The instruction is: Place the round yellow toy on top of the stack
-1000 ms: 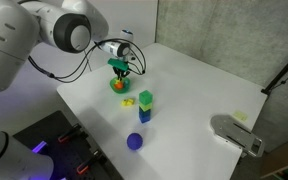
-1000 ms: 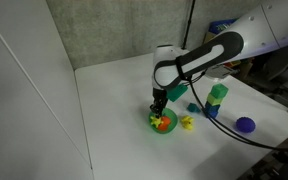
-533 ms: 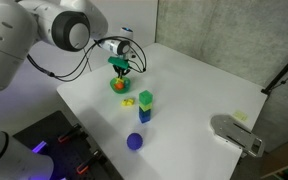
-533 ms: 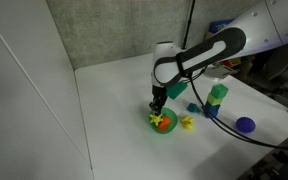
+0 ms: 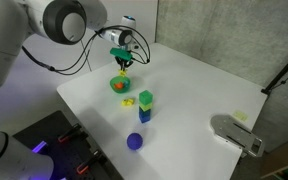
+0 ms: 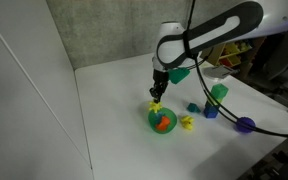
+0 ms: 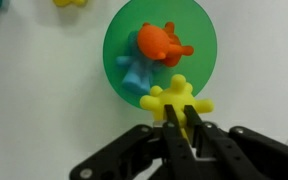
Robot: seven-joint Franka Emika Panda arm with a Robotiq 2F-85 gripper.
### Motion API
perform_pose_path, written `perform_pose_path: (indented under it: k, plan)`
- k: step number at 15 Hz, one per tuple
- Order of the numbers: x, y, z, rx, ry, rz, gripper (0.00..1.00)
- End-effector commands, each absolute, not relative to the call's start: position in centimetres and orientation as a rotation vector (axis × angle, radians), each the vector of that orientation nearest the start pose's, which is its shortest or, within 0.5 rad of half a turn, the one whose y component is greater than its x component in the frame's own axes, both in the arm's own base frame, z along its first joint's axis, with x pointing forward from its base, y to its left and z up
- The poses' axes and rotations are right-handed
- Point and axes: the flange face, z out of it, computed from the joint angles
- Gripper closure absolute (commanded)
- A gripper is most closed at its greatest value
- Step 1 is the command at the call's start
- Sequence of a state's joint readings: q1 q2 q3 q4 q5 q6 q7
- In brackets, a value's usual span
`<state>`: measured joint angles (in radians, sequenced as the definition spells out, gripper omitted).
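My gripper (image 7: 184, 128) is shut on a yellow round toy with knobs (image 7: 174, 100) and holds it in the air above a green bowl (image 7: 119, 40). The bowl holds an orange toy (image 7: 161, 43) and a light blue toy (image 7: 139, 72). In both exterior views the gripper (image 5: 123, 62) (image 6: 157, 98) hangs over the bowl (image 5: 120, 85) (image 6: 162, 121), with the yellow toy (image 6: 155, 104) in its tips. The stack (image 5: 146, 105) (image 6: 217, 98), a green block on a blue block, stands on the white table apart from the bowl.
A second yellow toy (image 5: 128, 101) (image 6: 187, 123) lies on the table between bowl and stack. A purple ball (image 5: 135, 141) (image 6: 246, 125) sits beyond the stack. A small blue block (image 6: 193, 107) lies near the stack. A grey device (image 5: 236, 135) rests at a table corner.
My gripper has risen from inside the green bowl with the yellow toy held in it. The bowl, stack and ball have not moved.
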<state>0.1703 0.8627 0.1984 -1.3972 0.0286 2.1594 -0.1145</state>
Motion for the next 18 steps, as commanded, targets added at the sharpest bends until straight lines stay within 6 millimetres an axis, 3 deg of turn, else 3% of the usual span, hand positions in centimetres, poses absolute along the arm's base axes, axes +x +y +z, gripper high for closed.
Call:
perform_pose_path:
  k: [1,5,12,18]
  plan:
    - [68.3,21.4,22.8,-2.909,-0.574,0.147,0.95]
    - [68.7,18.0,26.4,-2.955,-0.504,0.105,0.95]
    - [67.1,11.5,32.0,-3.084,-0.380,0.074,0.95]
    - [65.8,5.9,33.9,-3.192,-0.239,0.062,0.95]
